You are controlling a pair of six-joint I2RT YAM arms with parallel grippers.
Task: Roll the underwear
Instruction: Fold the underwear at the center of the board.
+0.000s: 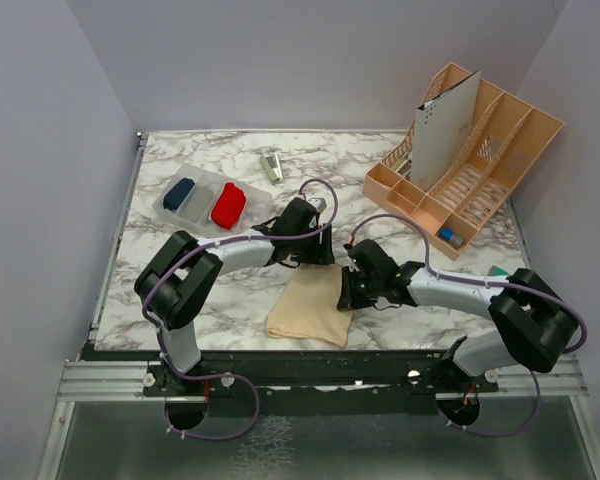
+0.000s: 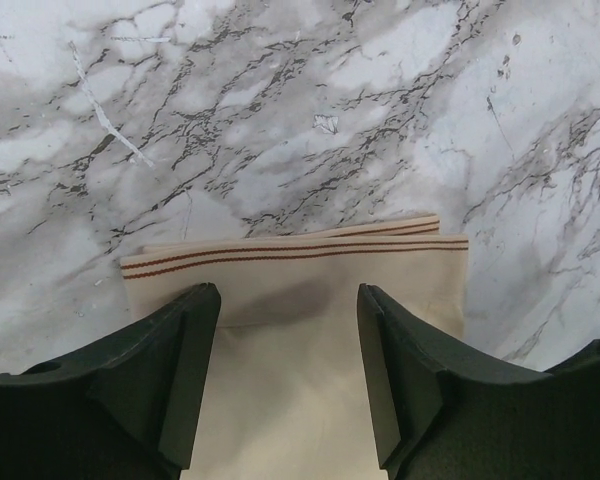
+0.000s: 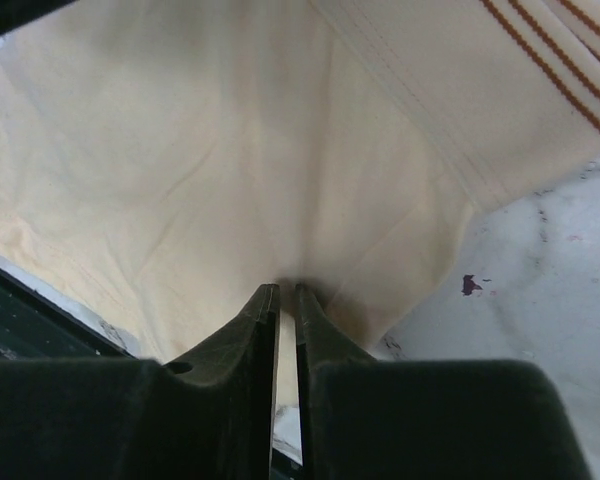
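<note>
A peach-beige underwear (image 1: 310, 305) lies flat near the table's front edge, its waistband with red-brown stripes (image 2: 300, 250) pointing away from the arms. My left gripper (image 1: 315, 252) hovers over the waistband end; in the left wrist view its fingers (image 2: 180, 370) stand apart above the cloth (image 2: 290, 380), with the gripper (image 2: 288, 295) open. My right gripper (image 1: 346, 290) is at the cloth's right edge. In the right wrist view it (image 3: 287, 290) is shut on a puckered fold of the beige underwear (image 3: 230, 150). A red rolled underwear (image 1: 228, 205) sits in a clear tray (image 1: 202, 182).
In the tray, a dark blue bundle (image 1: 179, 193) and a grey one lie beside the red roll. A peach desk organiser (image 1: 480, 170) with a white card stands at the back right. A small metal clip (image 1: 271, 165) lies at the back centre.
</note>
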